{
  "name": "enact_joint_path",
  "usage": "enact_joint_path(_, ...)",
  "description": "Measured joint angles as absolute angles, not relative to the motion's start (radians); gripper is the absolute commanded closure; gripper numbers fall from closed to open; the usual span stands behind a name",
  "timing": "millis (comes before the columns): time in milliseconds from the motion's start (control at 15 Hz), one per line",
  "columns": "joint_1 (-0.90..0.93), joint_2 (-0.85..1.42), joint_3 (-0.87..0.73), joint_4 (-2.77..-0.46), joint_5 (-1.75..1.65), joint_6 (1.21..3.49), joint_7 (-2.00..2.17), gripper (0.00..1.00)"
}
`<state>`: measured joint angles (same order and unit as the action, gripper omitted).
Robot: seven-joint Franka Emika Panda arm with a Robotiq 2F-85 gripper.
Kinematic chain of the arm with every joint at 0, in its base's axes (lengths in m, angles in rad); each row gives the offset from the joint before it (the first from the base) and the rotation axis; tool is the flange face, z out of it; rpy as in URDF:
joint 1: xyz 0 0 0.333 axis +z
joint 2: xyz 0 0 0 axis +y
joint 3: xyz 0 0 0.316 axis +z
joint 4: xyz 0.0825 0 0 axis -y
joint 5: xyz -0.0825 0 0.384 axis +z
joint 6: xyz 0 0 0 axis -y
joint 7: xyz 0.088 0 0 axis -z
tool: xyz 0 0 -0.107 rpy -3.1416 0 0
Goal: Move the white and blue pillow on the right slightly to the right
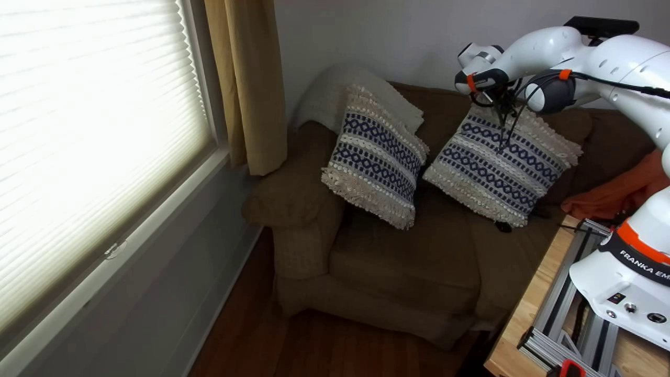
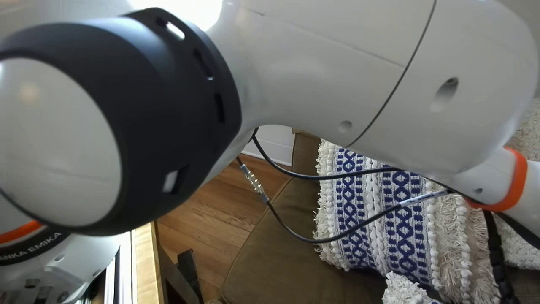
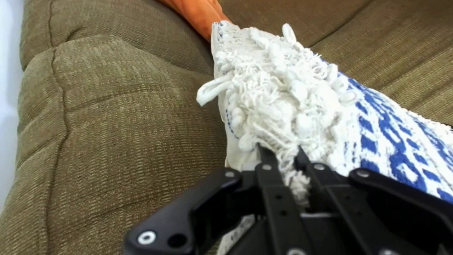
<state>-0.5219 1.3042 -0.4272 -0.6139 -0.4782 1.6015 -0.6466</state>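
Note:
The white and blue pillow (image 1: 497,162) leans on the sofa back, tilted, on the right in an exterior view. A fringed white corner, apparently its own, shows at the bottom of an exterior view (image 2: 405,291). In the wrist view its shaggy white edge (image 3: 283,92) fills the middle, with blue pattern to the right. My gripper (image 3: 281,152) has its fingers on either side of a bunch of the pillow's fringed edge, closed onto it. In an exterior view the gripper (image 1: 502,107) is at the pillow's upper edge, partly hidden by cables.
A similar pillow (image 1: 374,162) leans by the sofa arm, left of the gripped one; it also shows in an exterior view (image 2: 371,211). The brown sofa (image 1: 403,256) lies beneath both. An orange cloth (image 1: 623,191) lies on the right. The robot's wooden table (image 1: 523,324) stands in front.

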Motion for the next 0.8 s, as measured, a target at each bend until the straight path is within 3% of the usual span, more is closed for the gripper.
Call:
enact_joint_path(67, -0.52, 1.311, -0.425, -0.603, -0.479, 1.608, -0.647, 0.61)
enact_joint_path(200, -0.515, 1.323, -0.417, -0.579, -0.479, 1.63, -0.647, 0.6)
enact_joint_path(667, -0.514, 1.33, -0.321, -0.465, -0.438, 1.748, -0.8, 0.06)
enact_joint_path(800, -0.503, 1.324, -0.281, -0.445, -0.398, 1.765, -0.855, 0.0)
